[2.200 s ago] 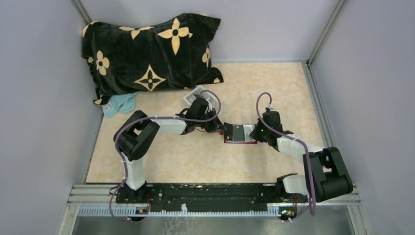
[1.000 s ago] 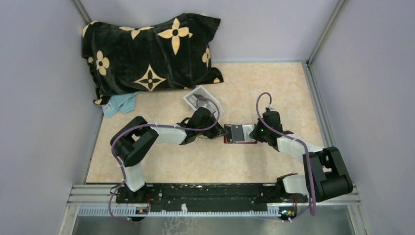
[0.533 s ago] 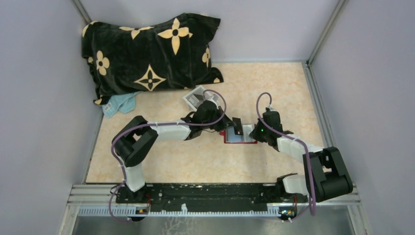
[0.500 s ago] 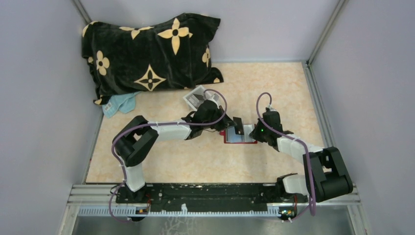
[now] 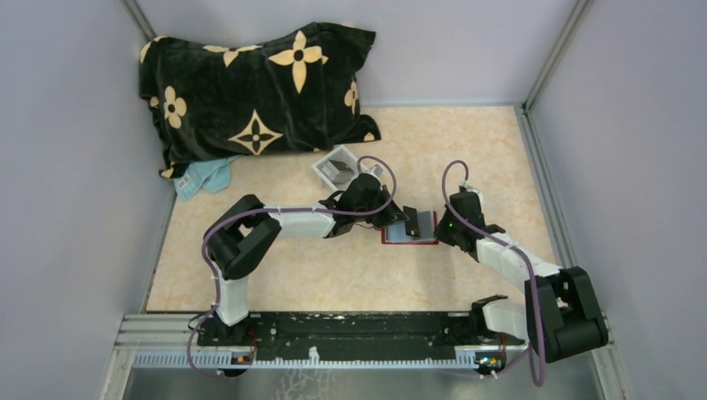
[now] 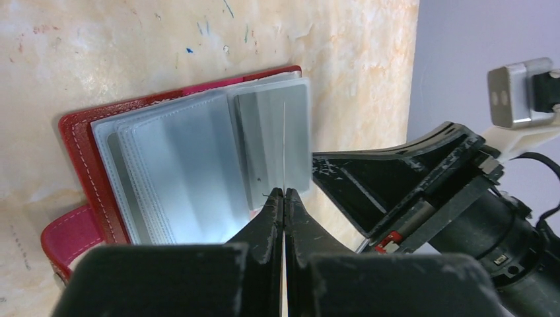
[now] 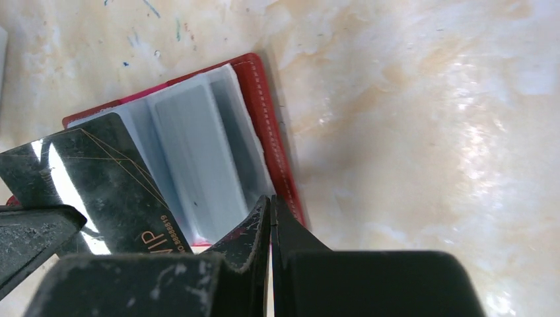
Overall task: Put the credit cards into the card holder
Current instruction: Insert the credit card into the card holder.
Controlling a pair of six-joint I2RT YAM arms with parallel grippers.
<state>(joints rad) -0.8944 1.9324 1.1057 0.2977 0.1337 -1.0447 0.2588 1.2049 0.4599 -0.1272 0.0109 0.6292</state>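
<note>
The card holder (image 6: 76, 148) lies open on the table (image 5: 467, 150), a little right of the middle, between the two arms. It has a red edge, and its clear plastic pockets face up.

The left gripper (image 6: 284, 195) comes from the left and is closed on one card (image 7: 99, 178). This card is dark and shiny, with the letters VIP on it. It is held above the middle of the holder and stands tilted. From the left wrist camera I see only its thin edge, over the pockets.

The right gripper (image 7: 271, 201) is also closed. Its tips are at the right side of the holder, where the pockets meet the red edge. I cannot tell if it pinches anything there.

Far and left of the holder there is a small white tray (image 5: 320, 165) with more cards (image 5: 340, 172) in it. A black pillow (image 5: 258, 83) with a flower pattern lies in the far left corner, and a light blue cloth (image 5: 203, 177) is just beside it
</note>
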